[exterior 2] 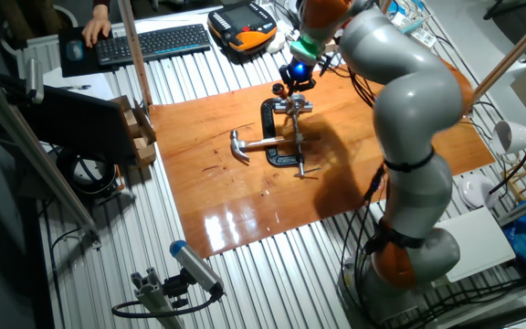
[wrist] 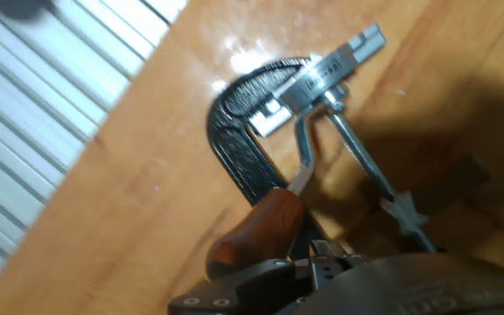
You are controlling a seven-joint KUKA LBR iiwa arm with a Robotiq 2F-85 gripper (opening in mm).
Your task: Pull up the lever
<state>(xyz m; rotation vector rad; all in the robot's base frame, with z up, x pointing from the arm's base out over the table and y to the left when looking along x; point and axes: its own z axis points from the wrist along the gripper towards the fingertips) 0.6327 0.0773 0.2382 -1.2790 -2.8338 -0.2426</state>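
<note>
One black C-shaped clamp (exterior 2: 270, 131) lies flat on the wooden board (exterior 2: 400, 174), and its long thin screw (exterior 2: 298, 137) runs along the open side of the C toward the camera. The lever (exterior 2: 304, 171), a short shiny crossbar, sits across the near end of that screw, resting low against the board.

The claw (exterior 2: 293, 99) hangs over the far end of the clamp, close to where the screw enters the frame. The lever is at the opposite end of the screw, apart from the claw and on the camera's side of it; nothing touches the crossbar. Whether the claw's fingers stand wide or narrow I cannot tell: in the fixed view they are too small and blurred.

In the hand view the crossbar is out of sight, hidden by the dark housing (wrist: 348, 280) that fills the bottom edge; the fingertips are not plainly seen there. A hammer (wrist: 265, 223) lies across the clamp (wrist: 234, 140), its steel head out of view, and a wooden handle reaches down toward the housing, left of the screw. In the fixed view the hammer (exterior 2: 243, 146) crosses the clamp from the left.
</note>
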